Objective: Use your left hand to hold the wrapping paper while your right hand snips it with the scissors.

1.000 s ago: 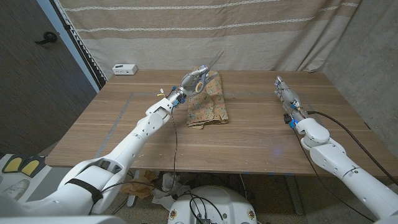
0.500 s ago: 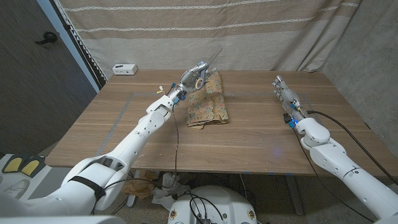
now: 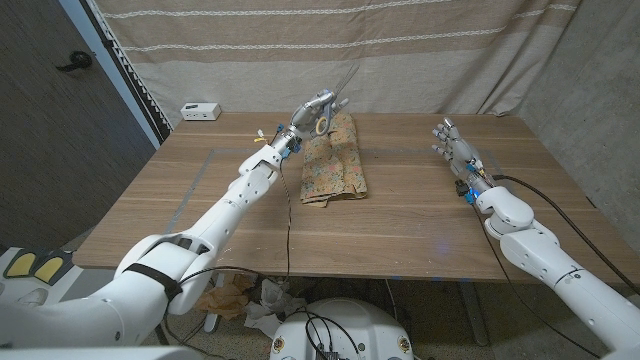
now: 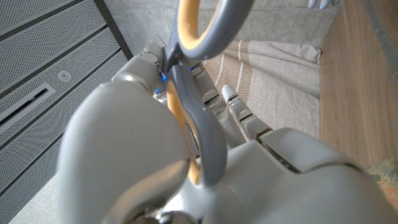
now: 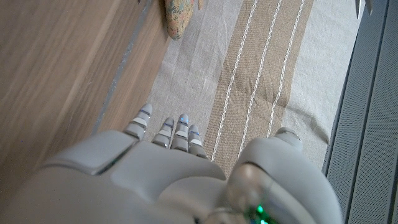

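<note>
Wooden desk (image 3: pixel 200 215), brown plank top, set before a beige striped curtain (image 3: pixel 300 50). At the far left corner of the desk, by the curtain: one small white box (image 3: pixel 201 111). Next along, the left robot hand (image 3: pixel 308 112), raised above the far edge of the desk on an outstretched white arm, fingers closed around a pair of scissors (image 3: pixel 330 98); the grey handle loops with their yellow lining sit in its grasp, as the left wrist view shows close up (image 4: pixel 199 93), and the blades point up and away toward the curtain. Just below and beside that hand: one piece of wrapping paper (image 3: pixel 335 165), tan with a small floral print, lying crumpled and folded on the desk around its middle, its far end under the hand; the hand does not touch the paper. A corner of the same paper shows at the desk edge in the right wrist view (image 5: pixel 180 15). Well apart to the right: the right robot hand (image 3: pixel 452 148), holding nothing, fingers apart and reaching toward the curtain, positioned over the right part of the desk; its fingertips (image 5: pixel 180 121) show against the curtain in the right wrist view.
</note>
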You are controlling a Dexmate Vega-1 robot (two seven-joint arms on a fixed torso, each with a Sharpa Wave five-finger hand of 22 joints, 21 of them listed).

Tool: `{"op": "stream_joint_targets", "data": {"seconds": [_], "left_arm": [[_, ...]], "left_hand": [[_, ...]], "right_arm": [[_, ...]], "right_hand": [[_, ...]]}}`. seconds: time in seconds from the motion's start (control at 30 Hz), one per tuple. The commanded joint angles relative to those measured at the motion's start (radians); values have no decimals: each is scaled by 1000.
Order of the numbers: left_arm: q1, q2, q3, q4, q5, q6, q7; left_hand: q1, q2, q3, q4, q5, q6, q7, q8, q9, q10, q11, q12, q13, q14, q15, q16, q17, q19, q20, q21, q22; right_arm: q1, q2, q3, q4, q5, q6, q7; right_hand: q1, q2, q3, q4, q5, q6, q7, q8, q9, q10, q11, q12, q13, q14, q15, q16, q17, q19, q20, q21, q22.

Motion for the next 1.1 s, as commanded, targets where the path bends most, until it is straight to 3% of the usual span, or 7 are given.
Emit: {"op": "stream_joint_targets", "data": {"seconds": [0.03,0.2,0.37,0.53,0.57,0.97,1.1], "left_arm": [[-64,-53,-20,125,1,-20,-48],[-98,-84,-38,203,-4,-40,-90],[-134,-115,-50,282,-3,-55,-137],[-156,-134,-64,329,2,-68,-163],[-158,-135,-66,333,4,-70,-166],[-149,-139,-66,291,26,-60,-156],[-155,-144,-65,297,28,-58,-164]], "left_hand": [[60,55,-4,-2,2,-5,2,10,7,49,-50,4,0,-3,-3,3,1,-2,-140,-4,3],[62,56,-6,-1,4,-8,-3,11,10,47,-50,4,-1,-9,-3,1,-1,-2,-139,-7,4],[63,58,-8,-1,5,-10,-4,13,12,45,-50,5,-3,-12,-3,-1,-2,-2,-139,-10,4],[63,59,-9,0,6,-12,-7,14,15,44,-50,5,-3,-14,-3,-1,-3,-1,-139,-12,4],[63,59,-9,0,6,-12,-7,14,15,44,-50,5,-4,-15,-3,-1,-3,-1,-138,-12,4],[64,62,-16,3,11,-22,-12,17,23,36,-50,7,-6,-26,-3,-5,-7,-1,-137,-22,4],[66,63,-18,3,13,-24,-12,18,24,35,-51,7,-8,-30,-4,-6,-9,0,-136,-25,4]], "right_arm": [[-3,-10,5,-26,47,-12,57],[-5,-11,4,-32,77,-22,90],[-6,-6,1,-35,130,-38,144],[-12,-11,3,-46,147,-44,166],[-13,-14,3,-47,151,-45,173],[-19,-23,7,-47,200,-49,256],[-28,-20,14,-51,229,-56,272]], "right_hand": [[2,13,-5,-3,-2,63,3,21,6,14,4,9,2,18,8,6,4,20,12,9,5],[4,14,-5,-4,-3,53,-11,15,6,21,5,12,3,33,8,9,5,28,22,10,6],[9,19,-2,-7,-6,122,-31,34,9,5,33,7,4,19,34,-3,4,4,37,-6,5],[11,22,-1,-8,-8,145,-29,39,10,17,30,12,5,27,27,-2,4,8,32,-7,4],[13,26,1,-9,-10,146,-31,37,11,46,13,26,9,39,20,1,5,18,28,-5,5],[21,40,6,-13,-23,146,-29,22,13,205,-14,119,52,114,-11,24,17,76,21,10,12],[34,50,12,-20,-29,169,-47,25,13,180,-3,130,84,12,30,-14,19,9,-3,-19,13]]}}
